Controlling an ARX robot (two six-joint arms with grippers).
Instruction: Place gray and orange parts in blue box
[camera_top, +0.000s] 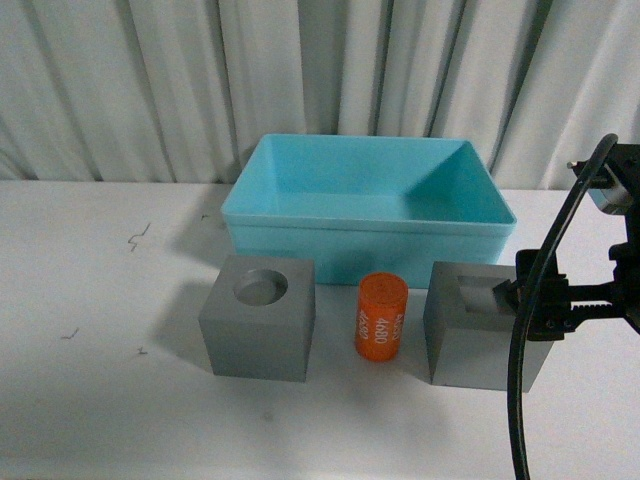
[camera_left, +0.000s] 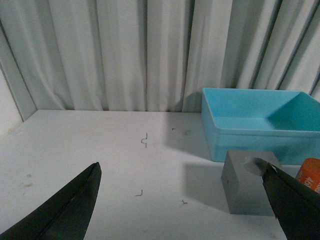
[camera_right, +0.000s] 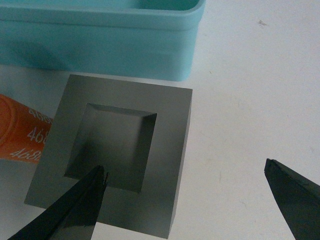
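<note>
Spread wide, the right arm's fingers (camera_right: 75, 210) hover at the matte gray cube with the square recess (camera_right: 120, 145), one tip over the recess, the other out past its side. The cube sits on the white worktop (camera_top: 100, 300) just before the shallow turquoise plastic box (camera_top: 370, 240), beside the orange cylinder (camera_top: 380, 318). It looks stiff, light, unslippery; pinching the recess wall should hold. The left arm's fingers (camera_left: 65, 210) are spread, empty.

The right hand (camera_top: 512, 292) is matte black and ribbed, with a thick black cable (camera_top: 516, 390) curving past it and a pale grey block (camera_top: 608, 192) above. Its fingers (camera_right: 70, 210), like those of the left hand (camera_left: 181, 166), are smooth dark wedges narrowing to thin tips.
</note>
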